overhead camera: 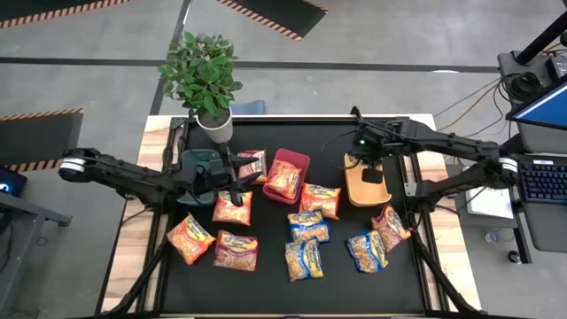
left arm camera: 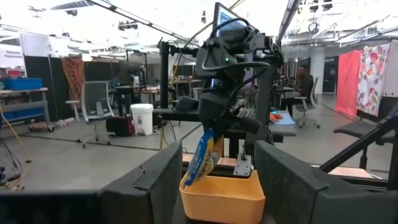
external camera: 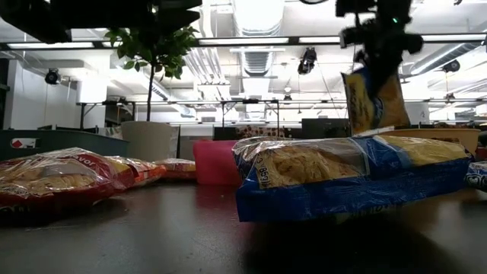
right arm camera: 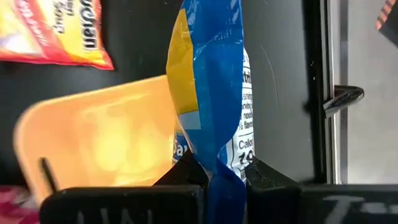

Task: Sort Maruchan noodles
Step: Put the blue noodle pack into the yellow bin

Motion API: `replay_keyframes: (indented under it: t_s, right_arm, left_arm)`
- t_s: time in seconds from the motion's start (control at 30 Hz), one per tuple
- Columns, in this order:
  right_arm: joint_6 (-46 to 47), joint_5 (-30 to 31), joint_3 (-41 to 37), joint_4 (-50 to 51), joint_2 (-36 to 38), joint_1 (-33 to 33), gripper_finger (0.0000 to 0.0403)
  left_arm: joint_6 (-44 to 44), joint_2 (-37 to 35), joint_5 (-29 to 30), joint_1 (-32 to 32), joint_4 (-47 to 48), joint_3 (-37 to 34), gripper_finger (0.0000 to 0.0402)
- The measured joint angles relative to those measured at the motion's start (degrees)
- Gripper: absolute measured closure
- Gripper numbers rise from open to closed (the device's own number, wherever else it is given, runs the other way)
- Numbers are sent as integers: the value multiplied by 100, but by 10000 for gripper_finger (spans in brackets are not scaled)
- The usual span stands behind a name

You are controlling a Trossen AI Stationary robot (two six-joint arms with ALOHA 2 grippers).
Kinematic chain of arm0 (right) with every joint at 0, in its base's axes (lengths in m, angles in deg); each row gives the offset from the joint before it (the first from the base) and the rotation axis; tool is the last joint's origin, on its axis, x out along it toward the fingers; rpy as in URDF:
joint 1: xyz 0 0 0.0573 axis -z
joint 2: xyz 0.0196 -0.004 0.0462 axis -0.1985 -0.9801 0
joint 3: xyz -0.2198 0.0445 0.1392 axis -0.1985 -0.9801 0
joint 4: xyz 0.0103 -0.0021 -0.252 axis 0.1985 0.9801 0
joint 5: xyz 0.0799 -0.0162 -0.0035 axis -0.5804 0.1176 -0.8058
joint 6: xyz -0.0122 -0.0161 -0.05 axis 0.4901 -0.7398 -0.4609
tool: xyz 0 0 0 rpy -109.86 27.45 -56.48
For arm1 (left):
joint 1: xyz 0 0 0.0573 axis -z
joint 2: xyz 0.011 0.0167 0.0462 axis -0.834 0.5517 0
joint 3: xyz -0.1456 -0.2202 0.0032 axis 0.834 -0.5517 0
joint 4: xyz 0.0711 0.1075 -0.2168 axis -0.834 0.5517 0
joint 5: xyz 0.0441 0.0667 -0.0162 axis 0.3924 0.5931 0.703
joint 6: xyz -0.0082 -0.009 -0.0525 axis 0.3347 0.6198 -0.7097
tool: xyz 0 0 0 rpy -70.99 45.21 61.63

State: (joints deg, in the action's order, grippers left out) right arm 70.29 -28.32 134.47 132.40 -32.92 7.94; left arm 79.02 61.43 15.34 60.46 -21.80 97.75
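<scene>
Black matting covers the tabletop, and the tan bin serves as the landmark. Directly above that bin hangs a blue-and-yellow noodle packet, pinched by its upper edge in the clenched right claw; the low view shows the packet dangling clear of the bin's rim. Just left of the tan bin lies an orange packet, and beyond it the red bin holds another orange packet. Below the tan bin sit three blue-and-yellow packets, with a red-pink packet beside the nearest of them. Farther left of the tan bin, more orange and red-pink packets lie scattered flat on the mat. The left claw hovers well left of the tan bin, near the teal bin, its fingers spread and grasping nothing. A potted plant stands at the tabletop's far edge, left of the tan bin.
</scene>
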Motion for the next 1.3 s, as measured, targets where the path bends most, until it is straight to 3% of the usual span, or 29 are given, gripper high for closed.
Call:
replay_keyframes:
  t_s: [0.2,0.4,0.7,1.03,1.3]
  right_arm:
    - [-416,-5,-1079,-895,393,313,390]
    - [-540,-54,-1723,-1604,328,365,390]
    - [-536,-53,-1945,-1955,76,365,388]
    - [-321,28,-1945,-2099,90,371,304]
    - [-558,757,-1893,-2093,90,381,266]
  left_arm:
    - [0,-3,2,0,-45,-50,224]
    - [0,17,-1,0,-47,-13,224]
    - [0,51,-1,0,-49,-13,224]
    - [-3,51,-1,0,-49,-9,224]
    - [-46,51,1,0,-49,-6,224]
